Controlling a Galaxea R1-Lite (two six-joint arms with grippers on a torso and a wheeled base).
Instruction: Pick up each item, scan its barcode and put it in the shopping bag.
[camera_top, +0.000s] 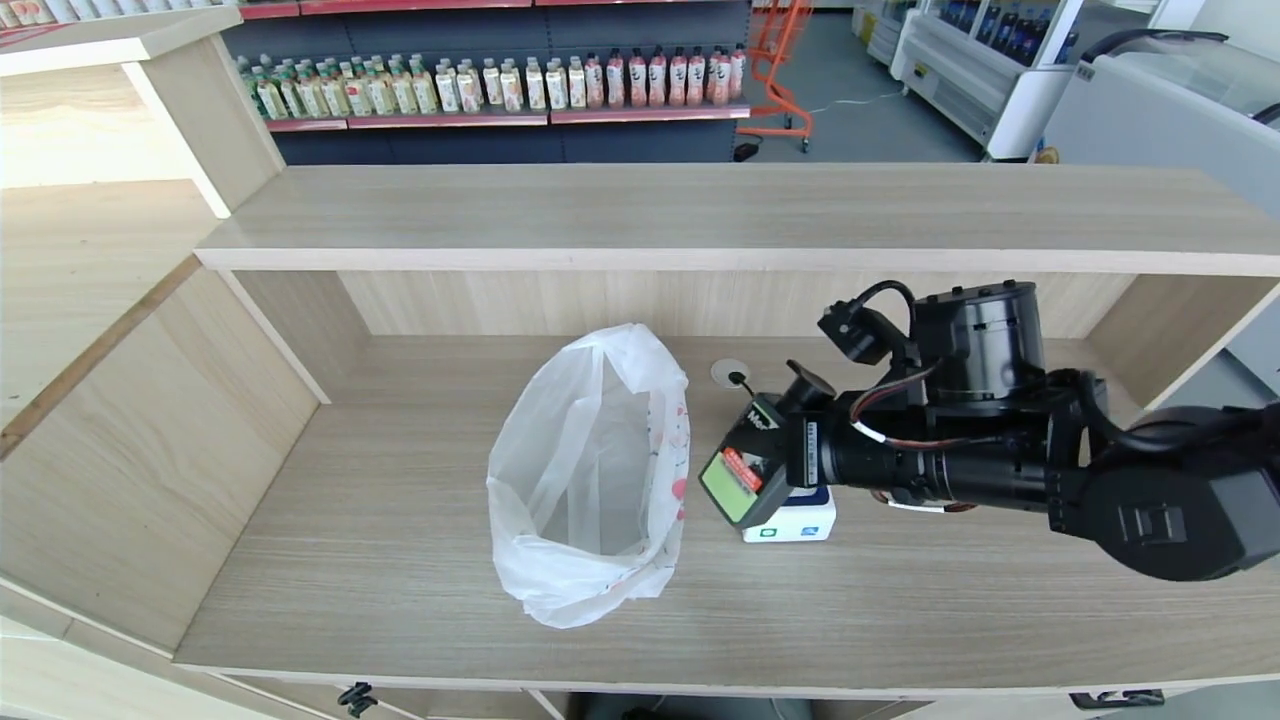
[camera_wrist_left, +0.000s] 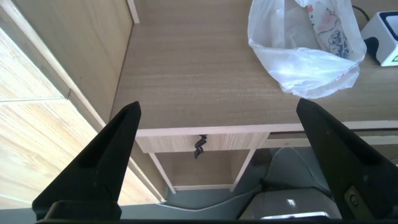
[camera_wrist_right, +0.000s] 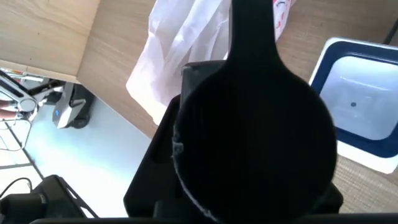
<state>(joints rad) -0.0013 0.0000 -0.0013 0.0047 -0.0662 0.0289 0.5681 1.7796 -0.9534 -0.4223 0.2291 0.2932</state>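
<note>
Nothing legible — item (camera_top: 742, 472) (print blurred).

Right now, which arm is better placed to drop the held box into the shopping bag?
Right. The right gripper holds the box above the scanner, just beside the shopping bag and its open mouth. The left gripper hangs open and empty by the counter front edge.

Black right arm (camera_top: 960, 470), cylindrical joints, red-white wires (camera_top: 880, 405); black left pincer (camera_wrist_left: 219, 104)
</note>
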